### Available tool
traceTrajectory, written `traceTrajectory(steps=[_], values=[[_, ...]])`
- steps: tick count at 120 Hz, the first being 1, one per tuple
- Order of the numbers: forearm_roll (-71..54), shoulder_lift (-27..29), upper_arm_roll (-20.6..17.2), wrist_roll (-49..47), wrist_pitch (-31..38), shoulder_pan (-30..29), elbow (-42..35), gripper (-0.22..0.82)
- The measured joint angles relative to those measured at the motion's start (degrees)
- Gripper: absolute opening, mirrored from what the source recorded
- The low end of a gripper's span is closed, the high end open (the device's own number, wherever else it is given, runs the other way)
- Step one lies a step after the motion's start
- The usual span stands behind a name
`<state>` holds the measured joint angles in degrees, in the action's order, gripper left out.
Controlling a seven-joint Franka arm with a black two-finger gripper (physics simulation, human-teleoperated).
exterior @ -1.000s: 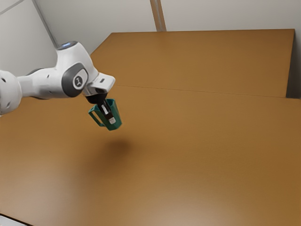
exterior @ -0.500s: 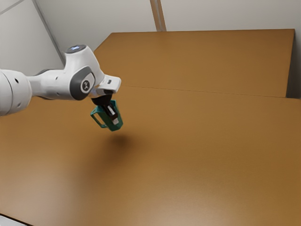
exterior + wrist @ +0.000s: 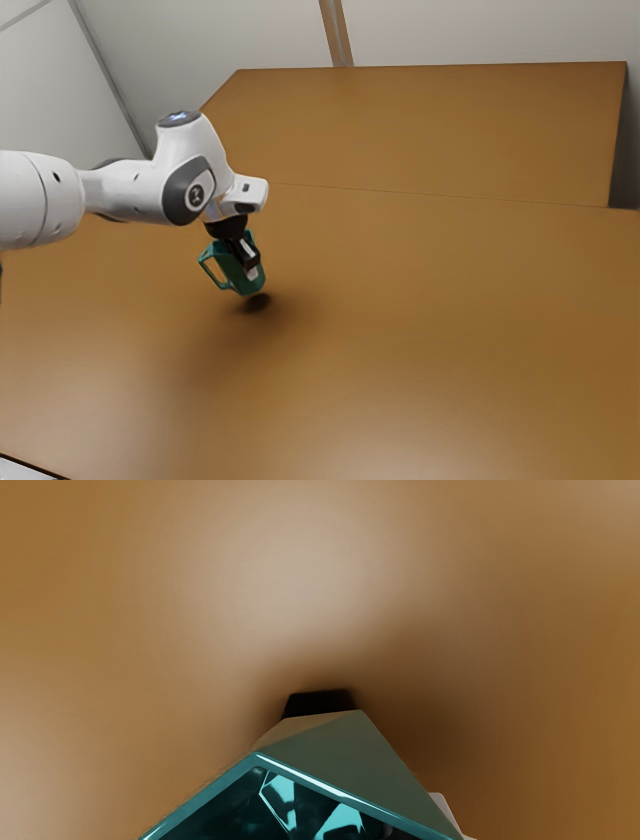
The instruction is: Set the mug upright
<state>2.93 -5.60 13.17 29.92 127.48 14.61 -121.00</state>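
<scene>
Far-off view, arm: My white arm (image 3: pixel 135 192) reaches in from the exterior view's left, with the pincer (image 3: pixel 250 267) pointing down.
Far-off view, pincer: It looks closed on the mug (image 3: pixel 231 270), only as wide as the part it pinches. I see one dark finger along the mug's side; I cannot make out the other.
Far-off view, mug: It leans, mouth up near my hand, bottom slanting to the exterior view's right. The handle (image 3: pixel 211 276) sticks out to the exterior view's left. A small dark shadow (image 3: pixel 257 303) is right by its bottom. I can't tell if a low corner touches the surface (image 3: pixel 430 330).
Step in hand: I think this is the standing-up part, as the mug is not straight yet. Next I should tip it until its bottom is flat, set it down softly, then let go.
Wrist view, mug: The rim (image 3: pixel 310 782) has sharp corners and shines. The walls are flat and green, and the inside is dark and glassy.
Wrist view, pincer: A pale fingertip (image 3: pixel 442 806) peeks past the outer wall.
Wrist view, surface: Brown and smooth, with a soft glow.
</scene>
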Motion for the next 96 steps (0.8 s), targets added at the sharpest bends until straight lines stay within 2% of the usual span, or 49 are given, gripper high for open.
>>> traceTrajectory(steps=[28,50,96], values=[[-0.07,-0.43,0.01,-1.59,1.13,0.01,-0.96,-0.17],[0.31,-0.43,0.01,-2.06,1.48,0.01,-1.10,-0.01],[0.45,0.07,-0.59,-2.75,1.65,0.11,-0.87,0.21]])
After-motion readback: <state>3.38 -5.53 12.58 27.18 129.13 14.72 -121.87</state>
